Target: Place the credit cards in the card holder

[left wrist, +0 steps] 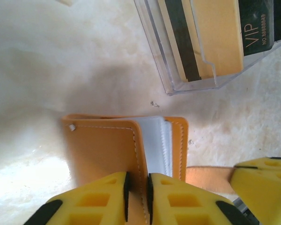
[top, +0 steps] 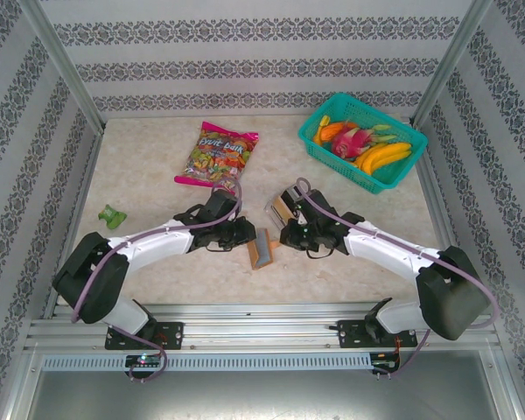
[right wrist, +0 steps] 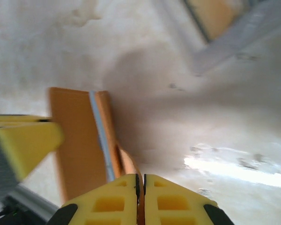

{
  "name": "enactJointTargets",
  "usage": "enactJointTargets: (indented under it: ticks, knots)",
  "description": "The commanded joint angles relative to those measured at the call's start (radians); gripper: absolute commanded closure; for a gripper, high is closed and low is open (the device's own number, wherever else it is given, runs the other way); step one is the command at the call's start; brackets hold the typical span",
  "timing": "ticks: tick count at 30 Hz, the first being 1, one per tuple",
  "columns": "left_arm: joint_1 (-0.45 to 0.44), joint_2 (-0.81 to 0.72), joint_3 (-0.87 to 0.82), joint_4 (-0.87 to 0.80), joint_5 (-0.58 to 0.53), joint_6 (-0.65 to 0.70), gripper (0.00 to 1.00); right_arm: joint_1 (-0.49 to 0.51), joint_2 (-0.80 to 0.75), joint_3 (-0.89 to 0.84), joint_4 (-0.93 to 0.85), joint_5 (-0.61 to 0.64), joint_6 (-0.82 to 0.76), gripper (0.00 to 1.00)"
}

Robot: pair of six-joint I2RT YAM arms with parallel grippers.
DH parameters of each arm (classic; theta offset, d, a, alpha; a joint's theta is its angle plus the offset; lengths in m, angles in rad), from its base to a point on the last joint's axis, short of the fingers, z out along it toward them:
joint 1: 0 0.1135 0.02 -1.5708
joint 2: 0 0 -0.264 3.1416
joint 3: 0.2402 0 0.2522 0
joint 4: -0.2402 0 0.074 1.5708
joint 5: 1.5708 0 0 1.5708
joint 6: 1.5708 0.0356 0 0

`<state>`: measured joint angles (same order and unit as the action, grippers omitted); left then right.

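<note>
Card holder [left wrist: 103,154] on the table [left wrist: 47,70], one cover between the left gripper [left wrist: 137,187] jaws, snap tab [left wrist: 208,180] just right of them, tab between the right gripper [right wrist: 140,185] jaws, slotted tray [left wrist: 161,65] ahead-right of the left jaws, credit cards [left wrist: 215,37] in it.

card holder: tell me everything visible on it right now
The card holder is an orange-brown, leather-look folding wallet with pale stitching along its edge and white sleeves showing between its covers. It is at the middle of the table, near the clear card tray. The left gripper is closing on one cover; the right gripper is pinched on its thin strap tab.
</note>
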<state>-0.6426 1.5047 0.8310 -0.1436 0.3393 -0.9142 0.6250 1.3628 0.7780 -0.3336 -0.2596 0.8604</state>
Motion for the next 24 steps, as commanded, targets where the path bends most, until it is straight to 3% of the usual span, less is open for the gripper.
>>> enactJointTargets:
  ticks: [1,6,11,14,16,19,24]
  knots:
    - [-0.009,-0.027,-0.03,-0.13,-0.079,0.041,0.85,-0.017,-0.013,-0.023,-0.118,0.136,-0.034,0.91]
    - [-0.005,-0.034,-0.059,-0.165,-0.101,0.056,1.0,-0.025,0.057,-0.076,-0.13,0.185,-0.04,0.88]
    - [-0.003,-0.026,-0.049,-0.144,-0.07,0.091,1.0,-0.019,0.057,-0.063,-0.135,0.164,-0.035,0.67]
    - [-0.003,-0.028,-0.03,-0.128,-0.05,0.107,1.0,-0.017,-0.015,-0.017,-0.183,0.198,-0.044,0.64]
    - [-0.003,-0.032,-0.022,-0.131,-0.049,0.111,1.0,-0.018,-0.069,0.02,-0.22,0.218,-0.05,0.52]
    - [-0.003,-0.041,-0.02,-0.124,-0.044,0.109,1.0,-0.015,-0.149,0.068,-0.244,0.24,-0.064,0.44]
    - [-0.003,-0.049,-0.018,-0.107,-0.036,0.1,1.0,0.024,-0.209,0.073,-0.069,0.078,-0.076,0.52]
